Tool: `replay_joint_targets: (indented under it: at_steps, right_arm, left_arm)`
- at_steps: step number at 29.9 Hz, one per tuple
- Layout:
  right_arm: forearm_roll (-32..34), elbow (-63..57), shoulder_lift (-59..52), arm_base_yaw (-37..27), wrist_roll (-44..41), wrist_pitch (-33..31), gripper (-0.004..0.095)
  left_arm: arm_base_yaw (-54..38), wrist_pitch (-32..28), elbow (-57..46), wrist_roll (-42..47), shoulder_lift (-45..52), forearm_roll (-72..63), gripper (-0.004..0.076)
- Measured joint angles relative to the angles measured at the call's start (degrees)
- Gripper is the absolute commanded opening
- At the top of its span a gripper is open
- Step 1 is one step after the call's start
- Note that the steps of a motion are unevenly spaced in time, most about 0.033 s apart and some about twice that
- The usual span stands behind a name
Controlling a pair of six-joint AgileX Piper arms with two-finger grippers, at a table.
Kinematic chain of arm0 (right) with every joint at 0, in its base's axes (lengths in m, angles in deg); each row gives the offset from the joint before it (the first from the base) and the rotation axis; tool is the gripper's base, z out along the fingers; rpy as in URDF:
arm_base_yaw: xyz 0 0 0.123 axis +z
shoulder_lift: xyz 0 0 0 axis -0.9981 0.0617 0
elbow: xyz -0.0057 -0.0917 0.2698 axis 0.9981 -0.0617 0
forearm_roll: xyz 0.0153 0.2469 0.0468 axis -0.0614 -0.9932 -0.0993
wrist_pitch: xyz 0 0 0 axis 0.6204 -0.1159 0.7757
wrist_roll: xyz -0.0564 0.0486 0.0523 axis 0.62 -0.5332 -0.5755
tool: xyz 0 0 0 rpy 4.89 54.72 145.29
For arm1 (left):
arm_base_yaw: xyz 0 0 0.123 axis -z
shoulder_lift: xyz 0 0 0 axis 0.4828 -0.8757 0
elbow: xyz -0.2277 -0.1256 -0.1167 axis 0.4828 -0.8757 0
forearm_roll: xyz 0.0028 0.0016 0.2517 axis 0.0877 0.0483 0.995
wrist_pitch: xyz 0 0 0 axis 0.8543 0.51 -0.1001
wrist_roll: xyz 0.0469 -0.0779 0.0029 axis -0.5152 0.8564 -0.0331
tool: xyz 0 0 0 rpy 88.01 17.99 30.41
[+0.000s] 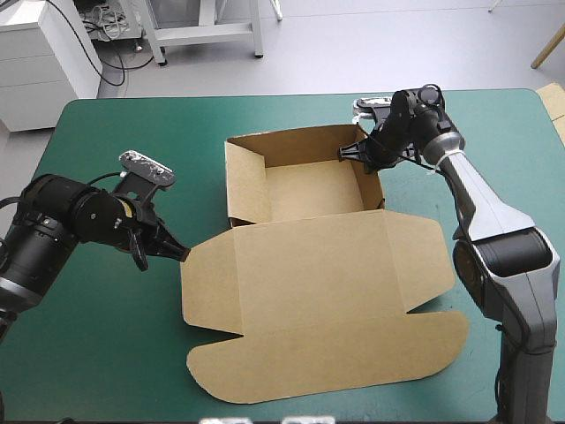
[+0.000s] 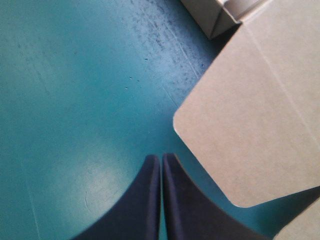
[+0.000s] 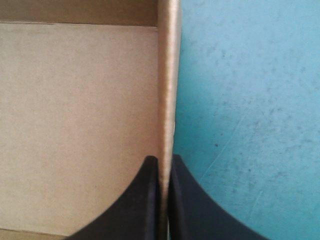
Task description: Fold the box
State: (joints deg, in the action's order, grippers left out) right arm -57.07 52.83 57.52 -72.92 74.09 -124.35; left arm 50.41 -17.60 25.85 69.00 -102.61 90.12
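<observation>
The brown box (image 1: 305, 190) stands as an open tray in the middle of the table, its lid (image 1: 327, 300) lying flat toward the near edge. My right gripper (image 1: 360, 152) is at the tray's far right corner, shut on the box's right wall (image 3: 167, 90), which runs straight ahead between its fingers. My left gripper (image 1: 181, 253) is shut with nothing in it, its tip just off the lid's left side flap (image 2: 255, 125) over the teal-green cover. In the left wrist view the tray's corner (image 2: 220, 17) shows ahead.
Bare teal-green cover (image 1: 106, 336) lies to the left of the box and along the far edge. The lid's rounded front flap (image 1: 335, 362) reaches close to the table's near edge.
</observation>
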Motion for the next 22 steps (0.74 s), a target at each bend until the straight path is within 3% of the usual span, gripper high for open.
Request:
replay_joint_targets:
  at_steps: [13,22]
  right_arm:
    - [4.86,8.14,-1.13,-4.66,8.58,-1.2,-0.0021]
    - [8.42,10.46,-2.34,-19.04,10.26,-1.45,-0.0021]
  left_arm:
    - [0.0,-0.05,0.0,0.12,0.0,0.0,-0.0008]
    - [0.0,-0.09,0.0,0.12,0.0,0.0,-0.0008]
